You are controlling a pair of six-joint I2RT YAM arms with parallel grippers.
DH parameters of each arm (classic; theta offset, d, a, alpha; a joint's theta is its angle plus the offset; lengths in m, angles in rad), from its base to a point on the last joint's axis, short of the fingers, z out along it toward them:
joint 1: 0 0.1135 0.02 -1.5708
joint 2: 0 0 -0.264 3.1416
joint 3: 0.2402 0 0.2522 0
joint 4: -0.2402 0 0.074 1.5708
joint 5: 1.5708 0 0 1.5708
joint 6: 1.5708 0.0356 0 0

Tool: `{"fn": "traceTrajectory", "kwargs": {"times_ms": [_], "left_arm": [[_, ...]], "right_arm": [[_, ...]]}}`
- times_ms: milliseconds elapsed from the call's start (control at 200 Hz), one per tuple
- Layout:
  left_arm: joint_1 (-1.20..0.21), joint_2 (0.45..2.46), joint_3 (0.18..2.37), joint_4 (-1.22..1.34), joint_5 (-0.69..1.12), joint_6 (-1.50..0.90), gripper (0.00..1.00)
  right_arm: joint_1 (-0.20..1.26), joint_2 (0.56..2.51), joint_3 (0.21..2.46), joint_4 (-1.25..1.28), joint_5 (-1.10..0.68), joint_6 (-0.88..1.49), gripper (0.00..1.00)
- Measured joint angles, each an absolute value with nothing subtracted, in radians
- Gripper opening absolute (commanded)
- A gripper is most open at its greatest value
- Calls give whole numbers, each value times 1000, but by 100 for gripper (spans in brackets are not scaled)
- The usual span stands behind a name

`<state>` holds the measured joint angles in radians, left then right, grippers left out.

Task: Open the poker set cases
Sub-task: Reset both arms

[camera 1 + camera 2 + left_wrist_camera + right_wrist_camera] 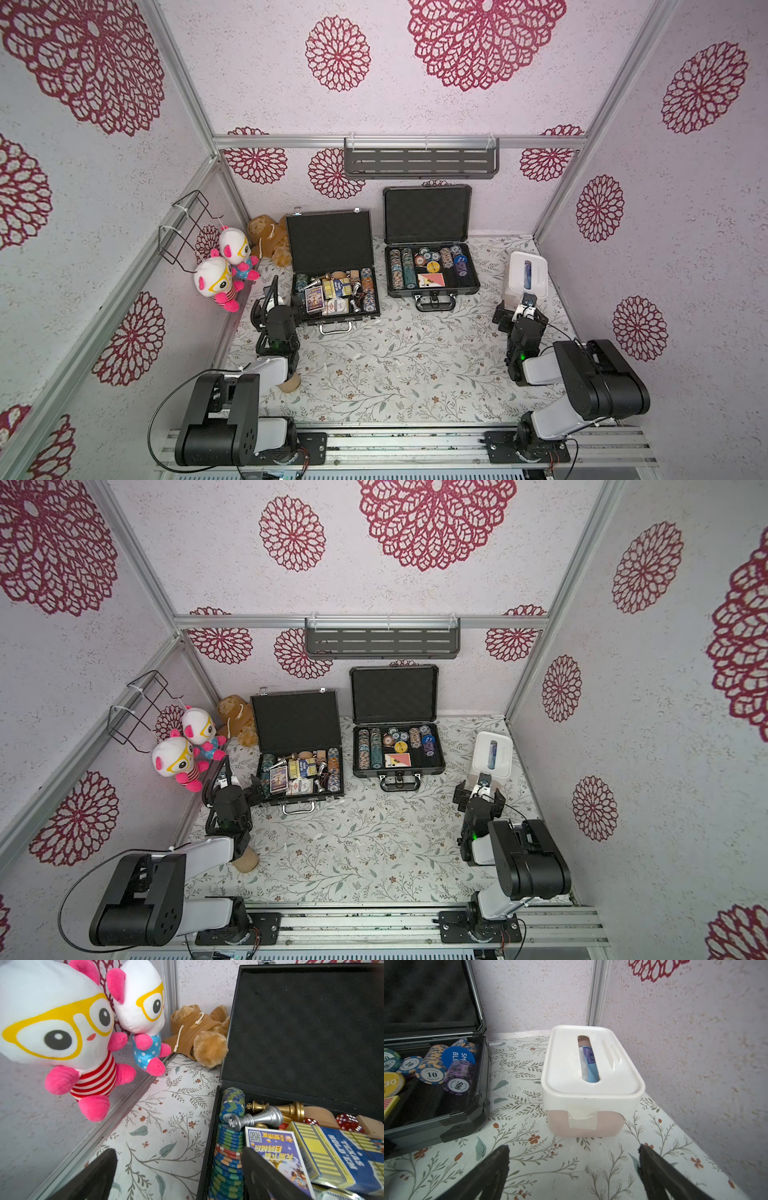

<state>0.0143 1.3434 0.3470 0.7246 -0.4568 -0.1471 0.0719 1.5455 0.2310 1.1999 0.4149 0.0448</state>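
Both poker set cases stand with their lids up in both top views. The flat black case (pixel 330 241) (pixel 297 721) (pixel 307 1032) at the left holds chips, card boxes, dice and chess pieces. The thicker grey case (pixel 426 214) (pixel 392 694) (pixel 425 991) holds rows of chips and a card deck. My left gripper (pixel 286 302) (pixel 179 1151) is open at the black case's front left corner, one finger over the chips, the other over the table. In front of the tissue box, my right gripper (pixel 519 309) (pixel 574 1147) is open and empty.
A white tissue box (pixel 528 274) (pixel 591 1076) sits by the right wall. Two white-and-pink plush toys (pixel 216 282) hang on the left wall beside a brown plush (pixel 268 241). A wire rack (pixel 187 224) and a wall shelf (pixel 419 162) hang above. A beige cup (pixel 289 382) stands under my left arm.
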Motion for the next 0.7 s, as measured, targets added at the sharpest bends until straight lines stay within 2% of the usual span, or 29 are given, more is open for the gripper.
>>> {"fn": "traceTrajectory", "kwargs": {"times_ms": [155,320,430,575,700], "left_arm": [[66,1378,331,847,-408,-159,97],[104,1568,253,1080,-374,-173,97],[104,1566,233,1084,-377,-184,97],[101,1563,379,985,-371,-184,97],[91,1549,400,977,-349,-171,97]], "right_arm": [[72,1546,231,1200,415,45,99],[72,1546,231,1200,414,45,99],[72,1546,231,1200,414,45,99],[72,1546,231,1200,414,45,99],[72,1546,231,1200,414,45,99]]}}
